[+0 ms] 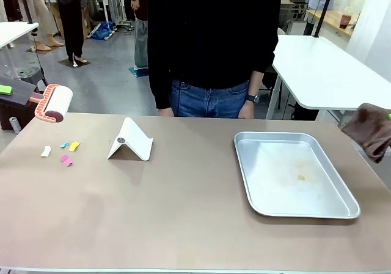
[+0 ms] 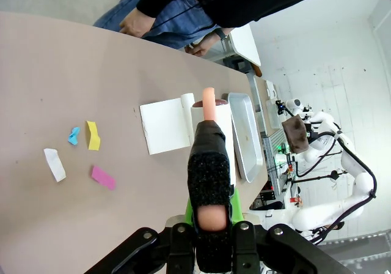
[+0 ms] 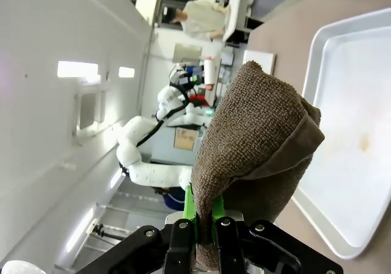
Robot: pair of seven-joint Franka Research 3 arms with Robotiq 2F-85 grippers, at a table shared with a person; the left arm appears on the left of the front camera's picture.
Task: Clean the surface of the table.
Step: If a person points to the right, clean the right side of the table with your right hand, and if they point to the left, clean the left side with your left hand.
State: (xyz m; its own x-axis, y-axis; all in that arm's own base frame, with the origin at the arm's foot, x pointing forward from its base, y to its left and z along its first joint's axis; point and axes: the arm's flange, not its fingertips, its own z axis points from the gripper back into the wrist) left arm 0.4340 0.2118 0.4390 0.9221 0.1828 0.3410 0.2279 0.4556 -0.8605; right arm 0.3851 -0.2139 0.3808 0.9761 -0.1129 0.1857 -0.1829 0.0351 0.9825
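The left gripper (image 2: 211,211) is clenched around the black-foam handle (image 2: 209,164) of a lint roller (image 2: 211,110), the green pads pressing on either side. In the left wrist view the roller's drum sits in front of the silver tray (image 2: 245,140), and a white folded card (image 2: 164,126) lies on the table (image 2: 73,60) just short of the tray. Four paper scraps, blue (image 2: 73,136), yellow (image 2: 93,136), white (image 2: 55,164) and pink (image 2: 102,177), lie farther from the tray than the card does. A person (image 2: 201,8) stands at the table's far edge.

In the right wrist view the right gripper (image 3: 203,216) is closed tight on a brown terry cloth (image 3: 256,139), which bunches upward just beside the tray's rim. The tray holds a small yellowish smudge (image 3: 365,142) on its pale floor.

In the front view the taupe table spans the whole width and the tray lies flat on its right half, the smudge near the tray's middle. The cloth is held up in the air to the right of the tray. The card stands tent-like well to the left of the tray, the scraps are farther left still, and the roller is held above the table's far left corner.
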